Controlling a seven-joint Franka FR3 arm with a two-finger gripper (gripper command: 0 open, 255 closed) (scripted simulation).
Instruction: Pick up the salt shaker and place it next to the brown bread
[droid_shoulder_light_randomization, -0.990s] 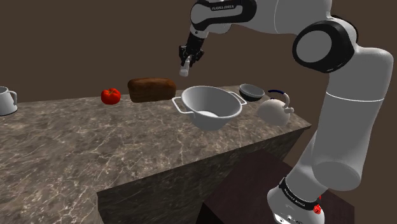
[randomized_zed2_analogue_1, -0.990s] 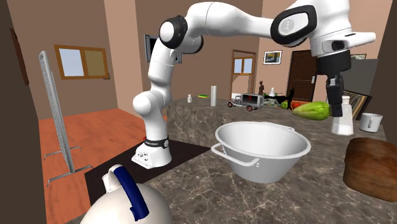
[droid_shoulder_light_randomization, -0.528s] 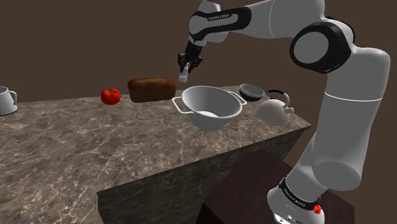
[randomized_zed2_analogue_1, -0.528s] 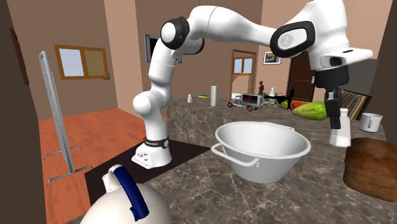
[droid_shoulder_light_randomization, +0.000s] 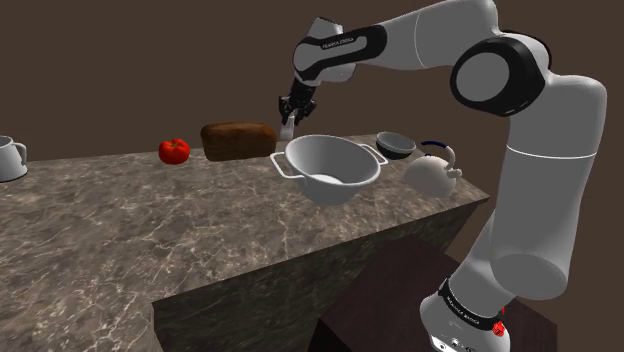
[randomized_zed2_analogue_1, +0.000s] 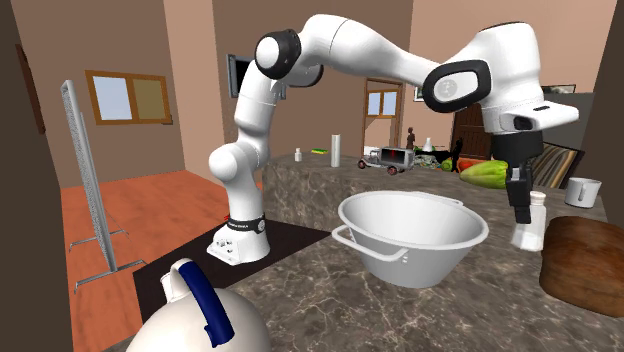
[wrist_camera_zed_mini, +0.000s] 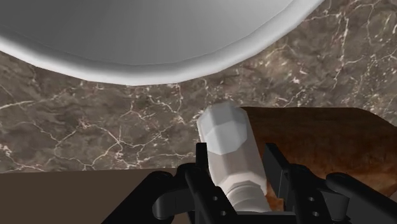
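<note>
gripper (wrist_camera_zed_mini: 236, 159): clenched on salt shaker (wrist_camera_zed_mini: 224, 137) | salt shaker: upright between the fingers, base below their tips (off the counter (droid_shoulder_light_randomization: 150, 220)) | spot: far side, between bread (droid_shoulder_light_randomization: 238, 140) and bowl (droid_shoulder_light_randomization: 330, 168)

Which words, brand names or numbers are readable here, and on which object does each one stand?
"FRANKA EMIKA": white letters on a black band of the arm, near its wrist.
White letters on the black ring at the arm's base: too small to read.
The salt shaker in the pincer bears no text.
</note>
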